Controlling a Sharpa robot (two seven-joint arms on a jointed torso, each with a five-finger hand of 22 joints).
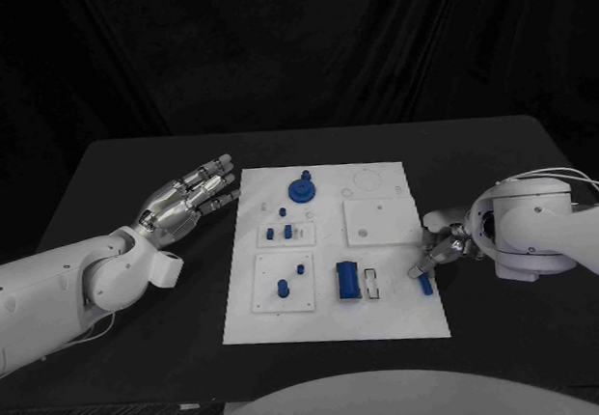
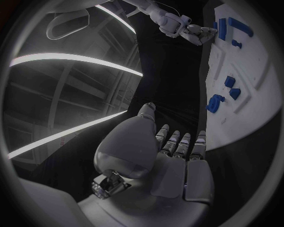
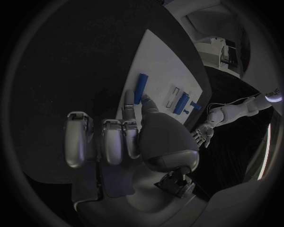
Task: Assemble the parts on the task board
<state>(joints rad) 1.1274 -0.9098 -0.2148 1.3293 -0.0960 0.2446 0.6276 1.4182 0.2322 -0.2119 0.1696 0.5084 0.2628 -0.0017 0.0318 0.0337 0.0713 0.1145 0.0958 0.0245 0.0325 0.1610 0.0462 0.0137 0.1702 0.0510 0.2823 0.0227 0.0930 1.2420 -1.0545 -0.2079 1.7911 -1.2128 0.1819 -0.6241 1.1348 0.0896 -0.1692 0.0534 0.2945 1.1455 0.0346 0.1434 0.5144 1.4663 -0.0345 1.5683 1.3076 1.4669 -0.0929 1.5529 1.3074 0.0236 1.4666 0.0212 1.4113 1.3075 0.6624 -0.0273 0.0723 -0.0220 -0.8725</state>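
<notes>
The white task board (image 1: pixel 392 307) lies in the middle of the black table. A round blue part with a knob (image 1: pixel 301 186) stands at its far end, small blue pegs (image 1: pixel 279 233) sit further in, and a long blue block (image 1: pixel 346 281) lies near the front. My right hand (image 1: pixel 442 247) is at the board's right edge. Its thumb and one finger pinch the end of a short blue rod (image 1: pixel 425 284) (image 3: pixel 141 88), and its other fingers are curled in. My left hand (image 1: pixel 188 199) (image 2: pixel 172 156) hovers left of the board with its fingers stretched out and apart, holding nothing.
A raised white square plate (image 1: pixel 380 220) sits on the board's right half. Beside the blue block is a narrow slot piece (image 1: pixel 372 283). Two more small blue pegs (image 1: pixel 283 288) stand on a square plate at the front left. Bare black table surrounds the board.
</notes>
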